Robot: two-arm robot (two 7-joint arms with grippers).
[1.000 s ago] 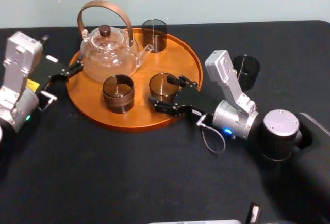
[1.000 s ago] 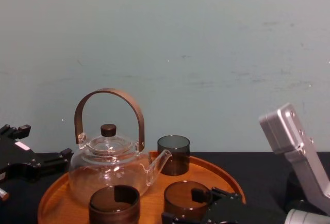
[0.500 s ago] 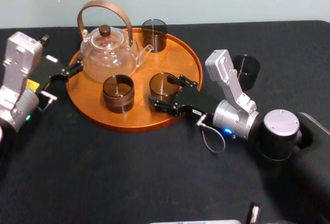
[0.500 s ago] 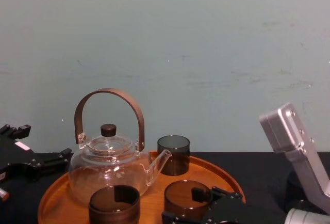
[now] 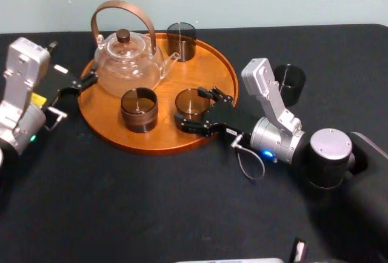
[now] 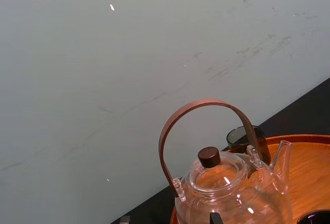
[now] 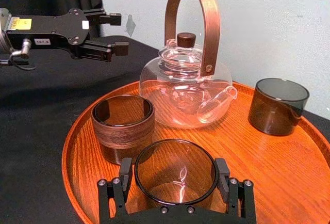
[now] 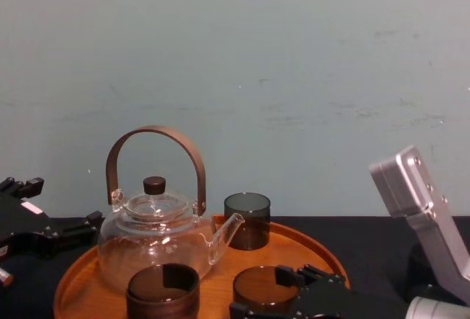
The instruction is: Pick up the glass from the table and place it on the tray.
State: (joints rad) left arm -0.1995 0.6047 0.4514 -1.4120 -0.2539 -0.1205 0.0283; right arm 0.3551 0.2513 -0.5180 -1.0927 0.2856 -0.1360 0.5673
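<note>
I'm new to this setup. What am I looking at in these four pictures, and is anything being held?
This is a two-armed robot at a black table. One picture looks down from its head, one looks across from its chest, and each wrist carries a camera. On the table lies a round wooden tray bearing a glass teapot, a wood-banded cup and a smoky tumbler. The right gripper has its jaws open around a glass at the tray's near side. The left gripper is open beside the tray's left rim. A dark tumbler stands on the table right of the tray.
</note>
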